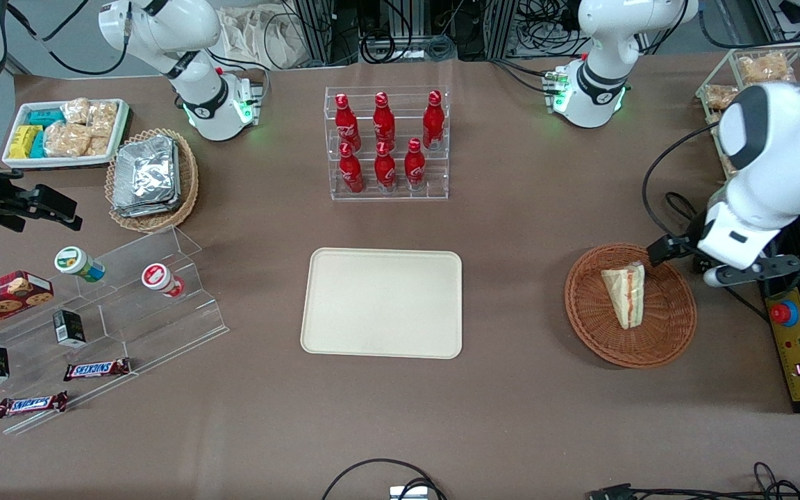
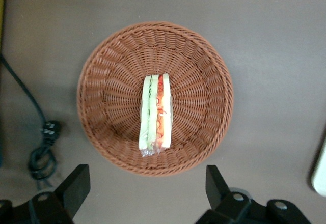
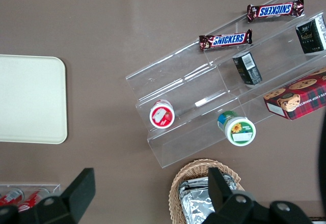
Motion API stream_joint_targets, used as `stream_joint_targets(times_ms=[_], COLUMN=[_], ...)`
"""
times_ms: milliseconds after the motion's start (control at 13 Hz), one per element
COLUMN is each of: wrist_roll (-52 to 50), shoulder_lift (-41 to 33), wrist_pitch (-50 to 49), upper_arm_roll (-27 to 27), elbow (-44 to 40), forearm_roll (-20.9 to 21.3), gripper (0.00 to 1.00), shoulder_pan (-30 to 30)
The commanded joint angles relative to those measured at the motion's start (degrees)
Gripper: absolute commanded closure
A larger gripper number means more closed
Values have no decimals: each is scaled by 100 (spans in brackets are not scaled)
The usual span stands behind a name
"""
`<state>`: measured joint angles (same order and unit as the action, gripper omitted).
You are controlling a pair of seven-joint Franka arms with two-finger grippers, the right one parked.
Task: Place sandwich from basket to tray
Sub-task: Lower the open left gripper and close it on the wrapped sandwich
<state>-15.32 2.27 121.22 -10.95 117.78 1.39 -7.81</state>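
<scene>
The sandwich (image 1: 626, 295) (image 2: 156, 113), a clear-wrapped white wedge with red and green filling stripes, lies alone in the middle of the round reddish-brown basket (image 1: 667, 316) (image 2: 198, 96). My gripper (image 1: 692, 260) (image 2: 146, 183) hangs above the table just outside the basket's rim, toward the working arm's end. It is open wide, with nothing between its fingers. The cream tray (image 1: 382, 302) (image 3: 28, 99) lies flat at the table's middle with nothing on it, well apart from the basket.
A clear rack of red bottles (image 1: 386, 142) stands farther from the camera than the tray. A yellow control box (image 1: 792, 347) and cables (image 2: 43, 152) lie beside the basket. A tan basket of foil packets (image 1: 152, 179) and acrylic steps (image 1: 115, 305) lie toward the parked arm's end.
</scene>
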Motion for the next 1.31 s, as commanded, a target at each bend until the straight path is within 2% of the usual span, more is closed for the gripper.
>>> stream_joint_targets(times_ms=[0, 308, 462, 692, 923, 1077, 1154, 1231], wrist_roll=[-558, -639, -648, -648, -648, -648, -648, -656], shoulder_lift=[-70, 431, 703, 1038, 1276, 1329, 1329, 1329], wrist_pitch=[1040, 1648, 1886, 2255, 2414, 2459, 2459, 2459], upper_arm_roll=[-4, -13, -4, 22, 40, 49, 49, 49], elbow=[938, 1133, 1151, 1160, 1151, 1151, 1151, 1151], forearm_roll=[45, 98, 326, 397, 642, 643, 643, 643], gripper=[0, 0, 0, 0, 0, 1, 6, 18], shoulder_pan=[86, 95, 95, 95, 78, 69, 69, 69])
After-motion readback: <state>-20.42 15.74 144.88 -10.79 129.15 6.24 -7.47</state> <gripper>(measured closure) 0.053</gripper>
